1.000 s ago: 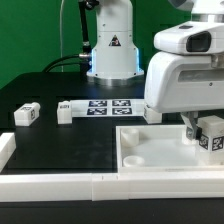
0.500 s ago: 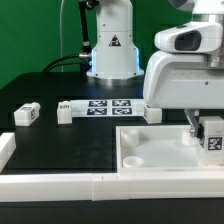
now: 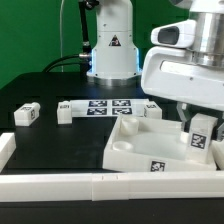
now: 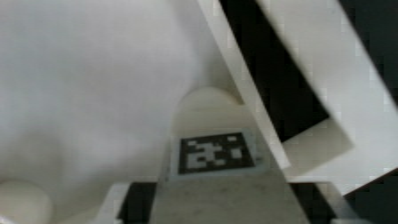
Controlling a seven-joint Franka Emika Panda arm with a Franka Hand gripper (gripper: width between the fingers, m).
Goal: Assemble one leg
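Observation:
My gripper (image 3: pixel 203 132) is shut on a leg (image 3: pixel 199 143), a small white block with a black-and-white tag, at the exterior view's right. It holds the leg upright at the near right corner of the large white tray-like top (image 3: pixel 135 150), which lies skewed with a tag showing on its front wall. In the wrist view the leg (image 4: pixel 217 153) fills the middle between my dark fingers (image 4: pixel 146 200), and its far end points into the white top (image 4: pixel 89 90). Whether the leg touches the top is hidden.
Three more legs lie on the black table: one (image 3: pixel 27 114) at the left, one (image 3: pixel 65 110) beside the marker board (image 3: pixel 108 106), one (image 3: pixel 152 108) behind the top. A white rail (image 3: pixel 60 185) runs along the front edge.
The tray-like top has swung and tipped, so its front wall with a tag now shows. My gripper has moved slightly left with the leg.

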